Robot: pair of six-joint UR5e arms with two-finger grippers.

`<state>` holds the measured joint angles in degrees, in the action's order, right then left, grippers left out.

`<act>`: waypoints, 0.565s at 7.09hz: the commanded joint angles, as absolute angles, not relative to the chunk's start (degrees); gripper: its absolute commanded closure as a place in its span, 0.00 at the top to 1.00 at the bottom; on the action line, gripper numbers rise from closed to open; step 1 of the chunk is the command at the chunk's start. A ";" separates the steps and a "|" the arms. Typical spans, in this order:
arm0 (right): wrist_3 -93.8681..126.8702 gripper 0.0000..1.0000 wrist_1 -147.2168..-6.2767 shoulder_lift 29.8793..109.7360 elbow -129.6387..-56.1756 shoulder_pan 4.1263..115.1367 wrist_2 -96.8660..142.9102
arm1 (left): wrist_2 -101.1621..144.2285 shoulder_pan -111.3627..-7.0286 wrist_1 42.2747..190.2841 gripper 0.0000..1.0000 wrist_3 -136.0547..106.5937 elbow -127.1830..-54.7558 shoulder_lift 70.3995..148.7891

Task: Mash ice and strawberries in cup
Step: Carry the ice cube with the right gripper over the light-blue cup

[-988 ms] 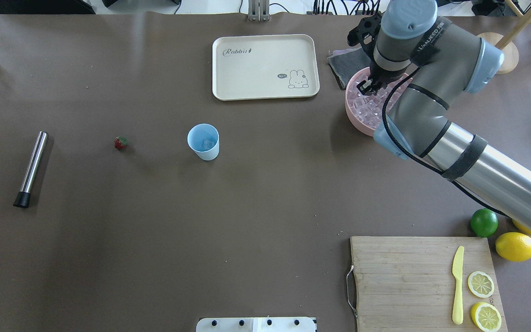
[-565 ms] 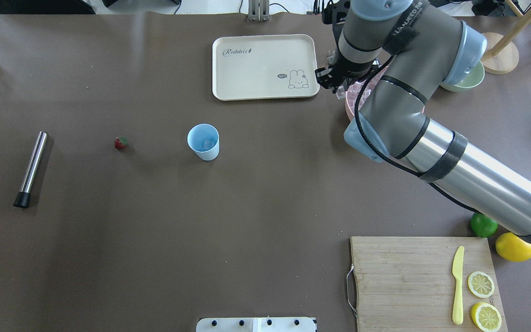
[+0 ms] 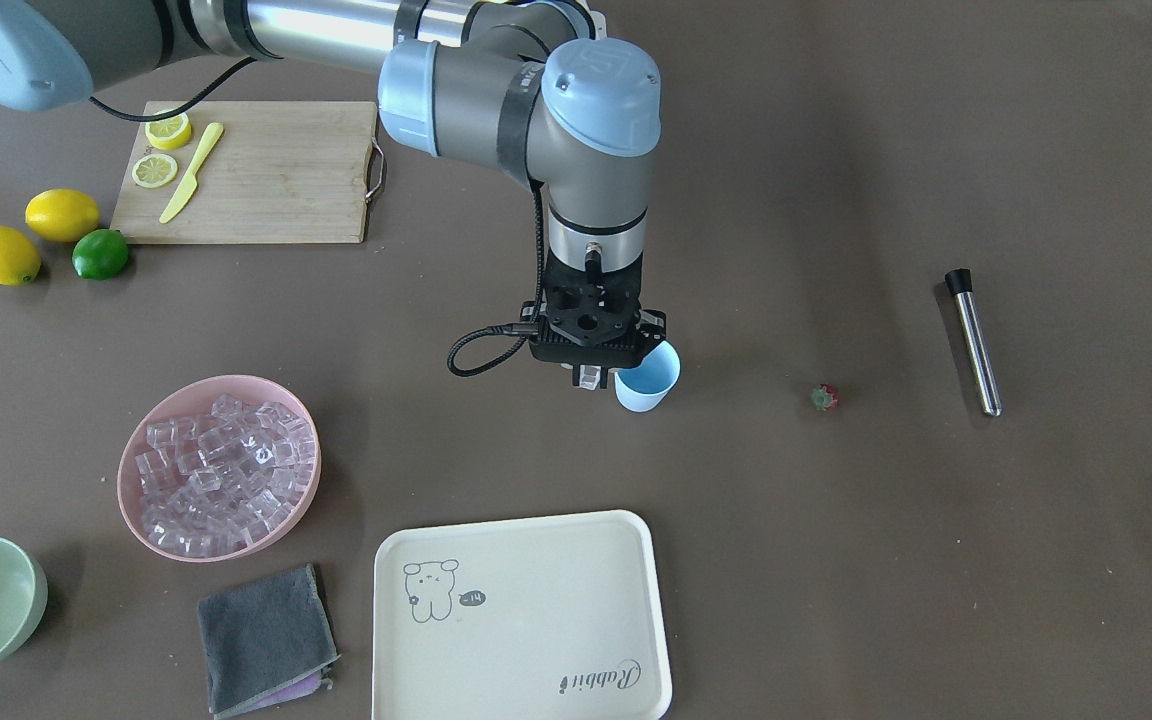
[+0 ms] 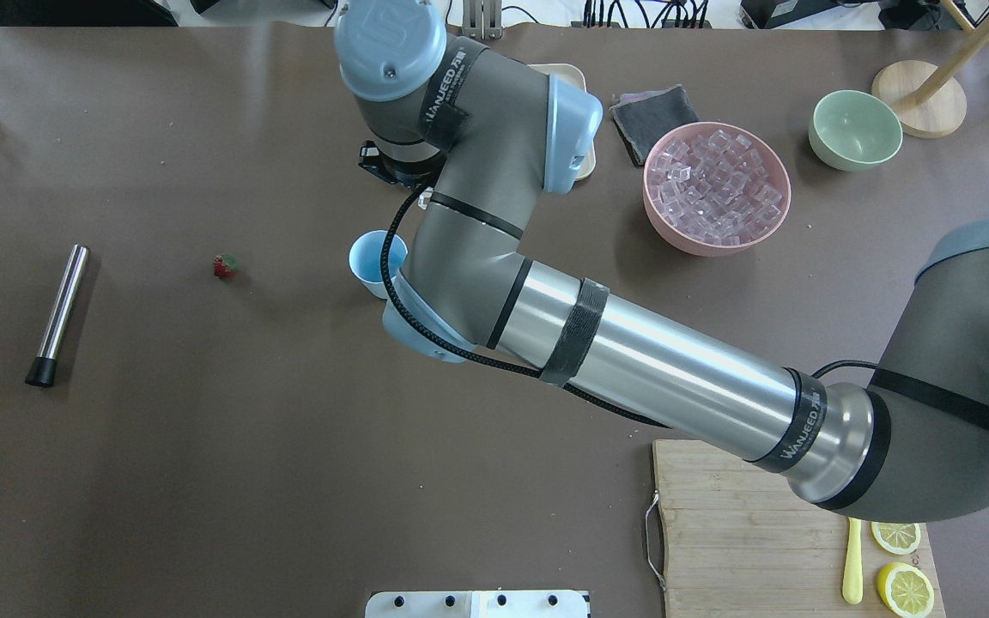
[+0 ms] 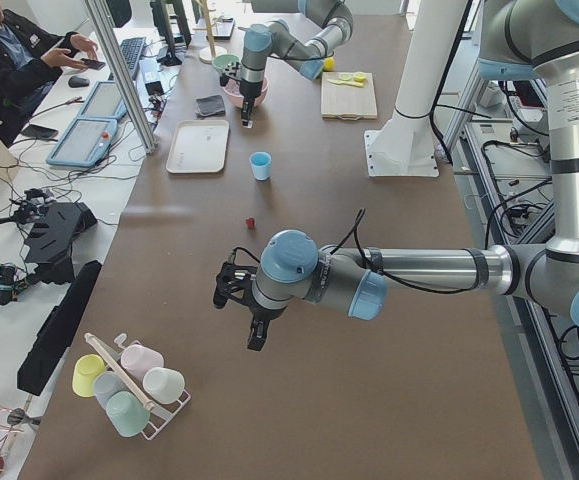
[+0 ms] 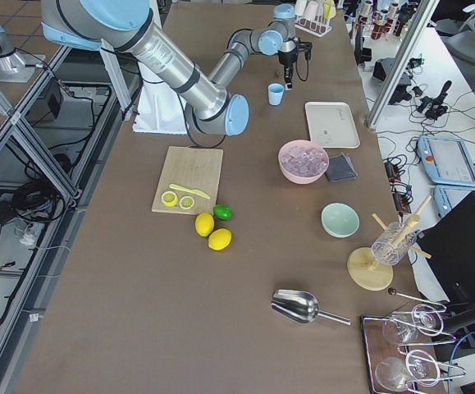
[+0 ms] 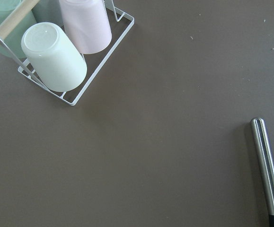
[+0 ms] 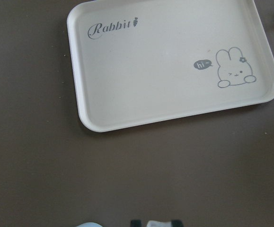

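One glassy cube (image 3: 589, 378) gripped beside the cup (image 3: 651, 391)
Broad matte brown surface (image 3: 836, 560), open around everything; round pink bowl (image 3: 176, 400) heaped with ice (image 3: 221, 470) well apart from the tapered pale-blue plastic cup. Right jaws clench one clear cube just beside it; left jaws: empty, open or shut cannot tell. Tiny red strawberry (image 3: 824, 397) lies alone, between cup and steel rod (image 3: 974, 345).

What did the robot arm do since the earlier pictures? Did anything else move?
The right gripper lifted one ice cube out of the pink bowl and carried it over. Now it hangs close by the cup, shut on the ice cube. The cup, the strawberry and the metal stick stayed where they were.
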<state>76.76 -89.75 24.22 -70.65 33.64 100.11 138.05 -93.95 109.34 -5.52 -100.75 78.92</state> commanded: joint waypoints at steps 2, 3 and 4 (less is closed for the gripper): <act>80.33 0.23 -77.72 25.56 -67.76 27.87 93.53 | 138.08 -93.96 109.34 0.98 -5.45 -100.29 79.01; 80.42 0.24 -77.35 25.84 -67.85 27.43 93.08 | 138.08 -93.96 109.34 0.98 -5.45 -100.20 79.19; 80.51 0.27 -77.34 26.10 -68.11 26.64 92.99 | 138.08 -93.96 109.34 0.98 -5.54 -100.37 79.10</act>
